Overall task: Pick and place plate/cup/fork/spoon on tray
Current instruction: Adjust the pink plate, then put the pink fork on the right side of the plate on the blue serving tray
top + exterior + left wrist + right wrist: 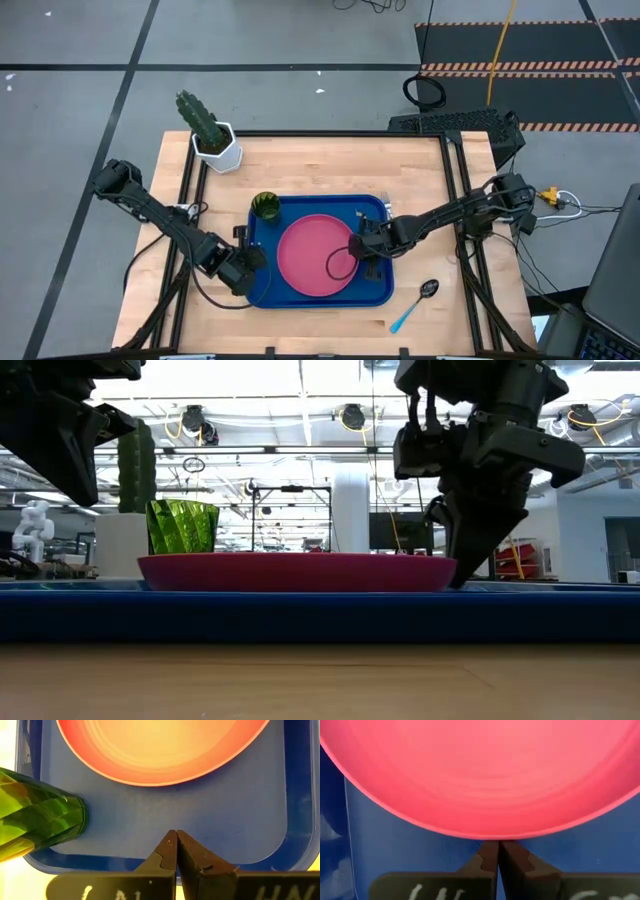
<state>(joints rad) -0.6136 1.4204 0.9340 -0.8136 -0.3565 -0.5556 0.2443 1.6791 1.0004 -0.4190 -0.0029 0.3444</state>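
The plate [318, 255] lay in the tray [380, 296] on the worktop [330, 160], with the cup [265, 206] standing at the tray's far left corner. The spoon [414, 305] lay on the wood just outside the tray's near right corner. The left gripper [176, 836] was closed and empty above the tray's left edge. The right gripper [498, 845] was closed, its tips at the plate's right rim.

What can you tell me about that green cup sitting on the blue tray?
The cup is a small olive-green tumbler of see-through, faceted plastic, glossy where light catches it. It stands upright in a far corner of the blue tray, on the left arm's side, just beside the pink-red plate; whether the two touch cannot be told. It looks empty. Neither claw touches it.
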